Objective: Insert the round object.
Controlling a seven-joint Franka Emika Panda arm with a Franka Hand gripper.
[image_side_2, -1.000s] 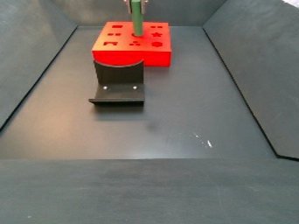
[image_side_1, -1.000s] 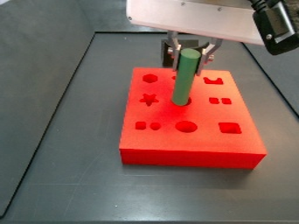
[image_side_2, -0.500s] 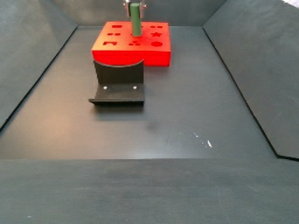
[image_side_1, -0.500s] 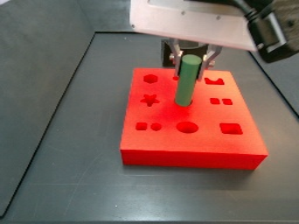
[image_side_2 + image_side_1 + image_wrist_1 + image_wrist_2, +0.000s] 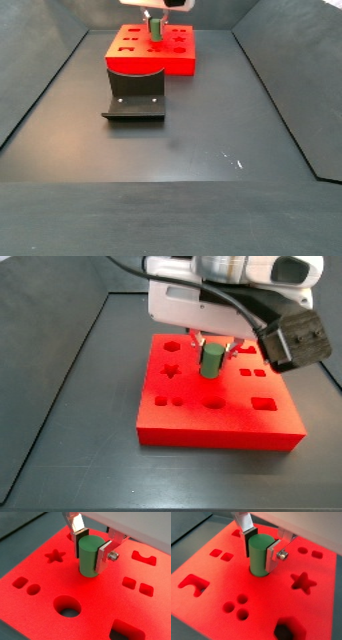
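The round object is a green cylindrical peg point(image 5: 89, 558). It stands upright with its lower end inside a hole in the middle of the red block point(image 5: 100, 592). My gripper point(image 5: 91, 546) is shut on the peg's upper part, one silver finger point(image 5: 103, 555) pressed on each side. Both wrist views show this, with the peg point(image 5: 260, 556) rising from the block point(image 5: 211, 582). In a side view the peg point(image 5: 211, 361) shows only a short length above the block point(image 5: 214, 430), under the gripper point(image 5: 211, 349). In the far side view the peg point(image 5: 152, 31) stands on the block point(image 5: 185, 66).
The block's top has other shaped holes: a round hole point(image 5: 67, 606), a star point(image 5: 55, 557) and square cut-outs point(image 5: 137, 586). The dark fixture point(image 5: 135, 97) stands on the floor in front of the block. Dark walls bound the floor on both sides.
The gripper has moved down with the peg. The peg now sits deeper in the block's hole, so much less of it stands above the red top.
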